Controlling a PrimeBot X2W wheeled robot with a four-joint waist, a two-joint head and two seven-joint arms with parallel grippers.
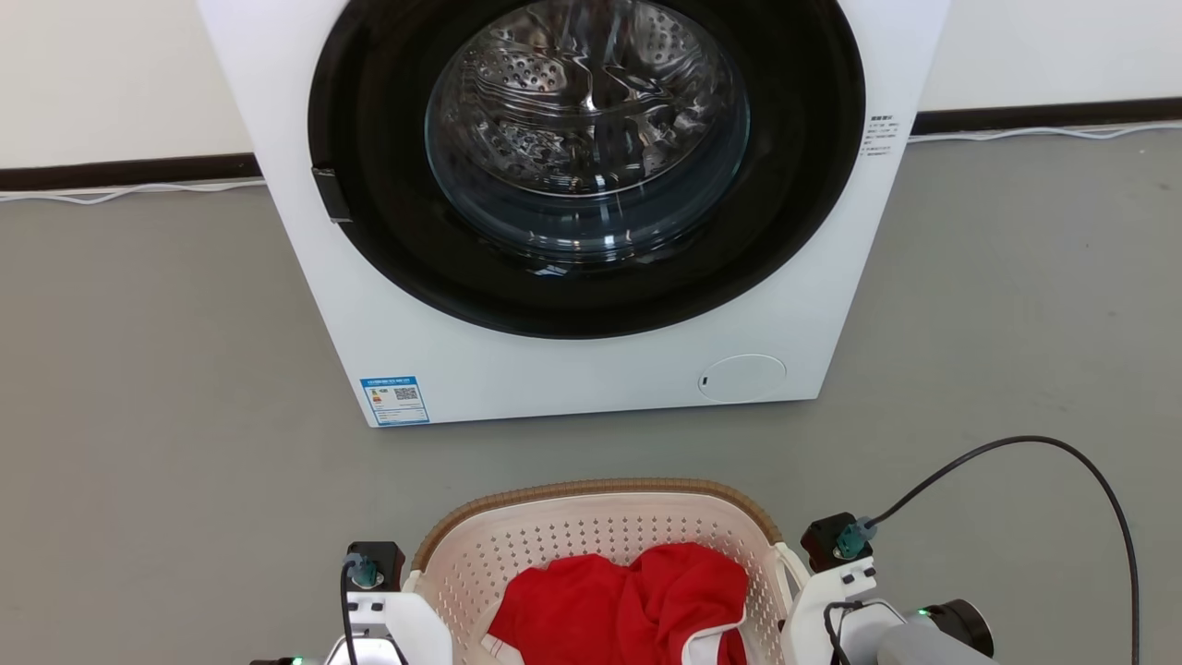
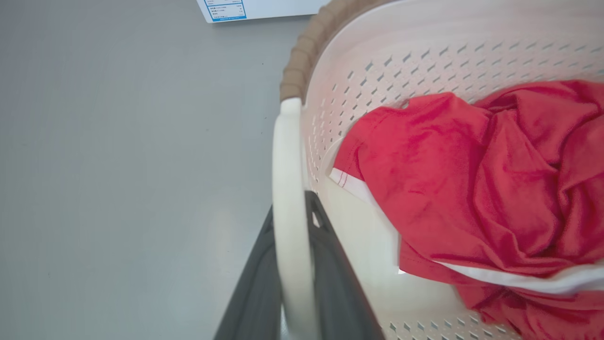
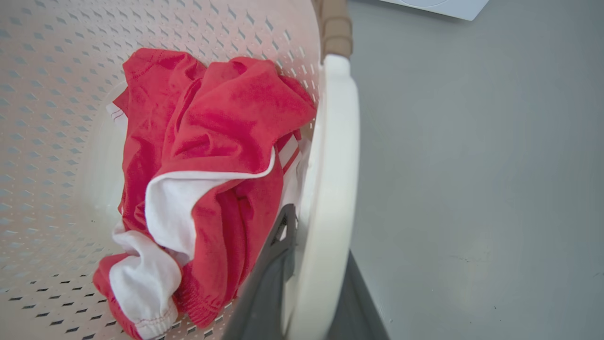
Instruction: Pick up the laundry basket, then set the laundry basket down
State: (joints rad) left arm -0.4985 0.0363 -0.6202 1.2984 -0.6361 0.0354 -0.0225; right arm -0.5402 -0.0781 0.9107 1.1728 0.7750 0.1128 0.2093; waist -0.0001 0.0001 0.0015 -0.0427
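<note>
Your left gripper has its two dark fingers closed down to a narrow gap on the left handle of the laundry basket. One finger is outside the white bar and one inside it by the perforated wall, both touching the bar. Your right gripper is the same on the right handle: jaws pinched onto the white bar, inner finger between bar and basket wall, outer finger on the floor side. So the basket sits between your two sets of jaws, gripped at both handles. You cannot tell from these views whether its base is on the floor or off it.

Inboard of both jaws, inside the basket, is a crumpled red garment with white trim. On the left side a strip of bare basket wall lies between it and the inner finger. On the right side it is right against the inner finger, touching or just short, cannot say which. The brown woven rim starts past each pair of fingertips, where each handle ends.

Farther out beyond the fingertips, apart from the basket with bare grey floor between, stands a white front-loading washing machine, steel drum visible through its round glass. There is a blue energy label at its lower corner on the left-jaw side. A black cable loops from your right wrist, outboard of the right jaws.
</note>
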